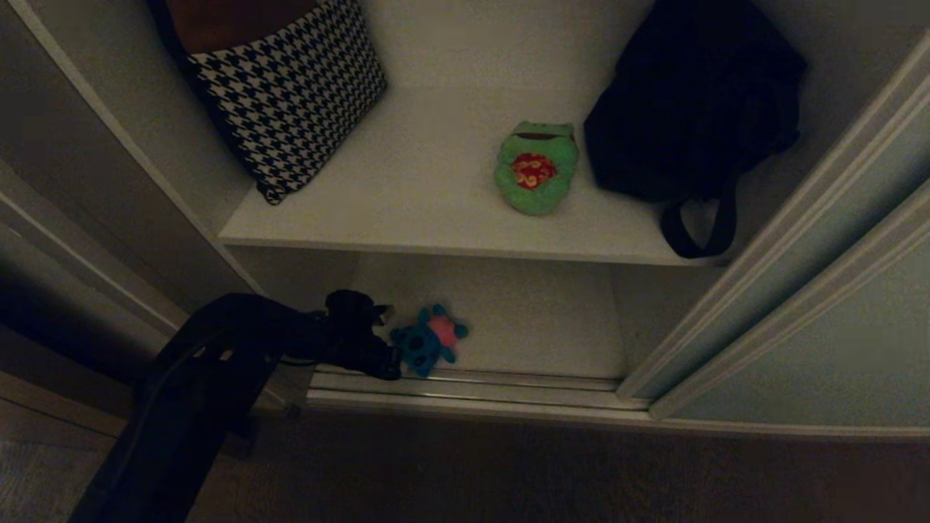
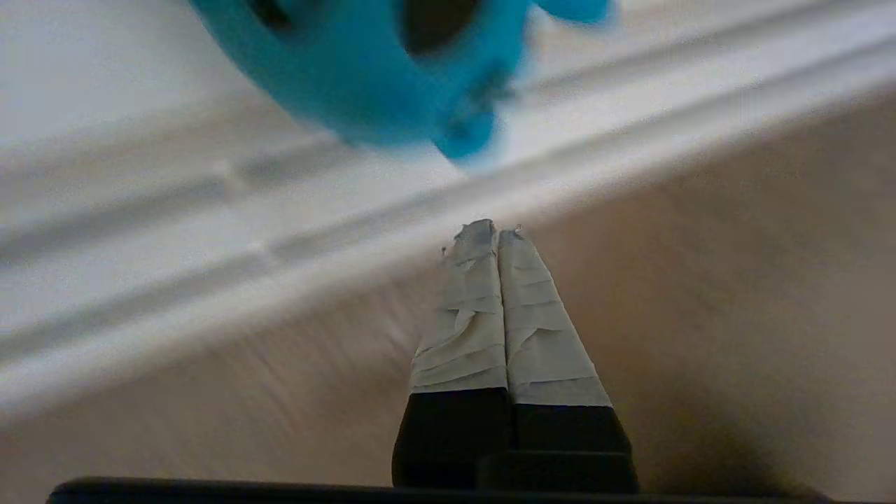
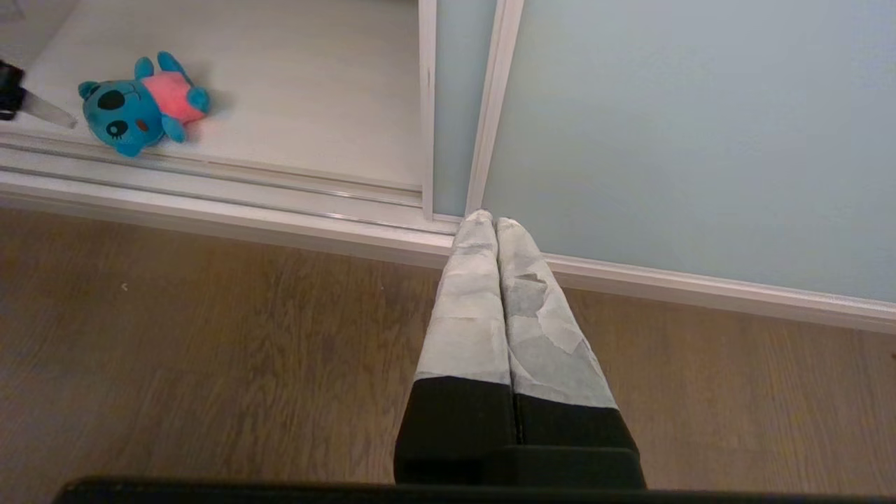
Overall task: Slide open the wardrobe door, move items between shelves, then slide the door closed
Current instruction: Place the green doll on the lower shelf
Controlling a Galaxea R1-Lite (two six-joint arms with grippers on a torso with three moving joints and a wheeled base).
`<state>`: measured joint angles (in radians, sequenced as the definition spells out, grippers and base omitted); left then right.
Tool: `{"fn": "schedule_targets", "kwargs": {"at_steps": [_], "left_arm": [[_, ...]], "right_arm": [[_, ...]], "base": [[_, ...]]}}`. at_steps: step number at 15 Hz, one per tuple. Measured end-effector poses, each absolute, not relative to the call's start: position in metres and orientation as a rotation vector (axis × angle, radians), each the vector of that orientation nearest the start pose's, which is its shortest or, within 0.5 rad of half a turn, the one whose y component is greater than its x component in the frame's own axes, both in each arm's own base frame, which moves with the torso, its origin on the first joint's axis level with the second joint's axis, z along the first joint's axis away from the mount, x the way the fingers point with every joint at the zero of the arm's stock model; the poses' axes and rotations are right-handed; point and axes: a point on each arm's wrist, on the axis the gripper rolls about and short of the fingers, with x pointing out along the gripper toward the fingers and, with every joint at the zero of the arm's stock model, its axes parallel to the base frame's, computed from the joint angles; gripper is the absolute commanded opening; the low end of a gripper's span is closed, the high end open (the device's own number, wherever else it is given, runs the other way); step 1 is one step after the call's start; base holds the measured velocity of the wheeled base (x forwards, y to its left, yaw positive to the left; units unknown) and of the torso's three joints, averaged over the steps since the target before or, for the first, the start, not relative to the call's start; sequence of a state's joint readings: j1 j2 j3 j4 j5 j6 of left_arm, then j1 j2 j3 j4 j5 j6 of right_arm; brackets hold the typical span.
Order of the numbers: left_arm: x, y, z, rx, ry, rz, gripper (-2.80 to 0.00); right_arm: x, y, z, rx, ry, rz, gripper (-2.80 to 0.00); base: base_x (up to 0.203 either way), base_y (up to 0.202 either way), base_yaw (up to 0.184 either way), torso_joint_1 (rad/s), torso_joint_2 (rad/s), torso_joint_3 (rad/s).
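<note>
Teal toy (image 3: 140,105) on bottom shelf (image 3: 315,84); right end effector (image 3: 495,222) closed.

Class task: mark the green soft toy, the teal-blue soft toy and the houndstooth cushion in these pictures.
green soft toy (image 1: 536,171): head view, on its red belly mark.
teal-blue soft toy (image 3: 115,115): right wrist view, on its face.
houndstooth cushion (image 1: 294,91): head view, on the middle of its patterned front.

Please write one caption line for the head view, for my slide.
Open wardrobe: left claw, shut, beside the teal-blue plush toy on the bottom shelf; green plush toy on the shelf above.
</note>
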<state>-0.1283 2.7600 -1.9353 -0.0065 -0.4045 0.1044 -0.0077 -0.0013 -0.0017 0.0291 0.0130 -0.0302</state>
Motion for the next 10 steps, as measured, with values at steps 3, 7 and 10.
{"fn": "schedule_targets", "kwargs": {"at_steps": [3, 7, 10], "left_arm": [[0.529, -0.061, -0.048, 0.086, 0.646, -0.451, -2.8], [0.526, -0.05, -0.068, 0.172, 0.682, -0.519, -2.8], [0.527, -0.048, -0.067, 0.208, 0.654, -0.556, -2.8]], "right_arm": [[-0.023, 0.0, 0.073, -0.03, 0.026, 0.006, -2.8], [-0.023, 0.0, 0.073, -0.03, 0.026, 0.006, -2.8], [-0.023, 0.0, 0.073, -0.03, 0.026, 0.006, -2.8]], "base": [[0.0, 0.0, 0.0, 0.0, 0.0, 0.0], [0.0, 0.0, 0.0, 0.0, 0.0, 0.0], [0.0, 0.0, 0.0, 0.0, 0.0, 0.0]]}}
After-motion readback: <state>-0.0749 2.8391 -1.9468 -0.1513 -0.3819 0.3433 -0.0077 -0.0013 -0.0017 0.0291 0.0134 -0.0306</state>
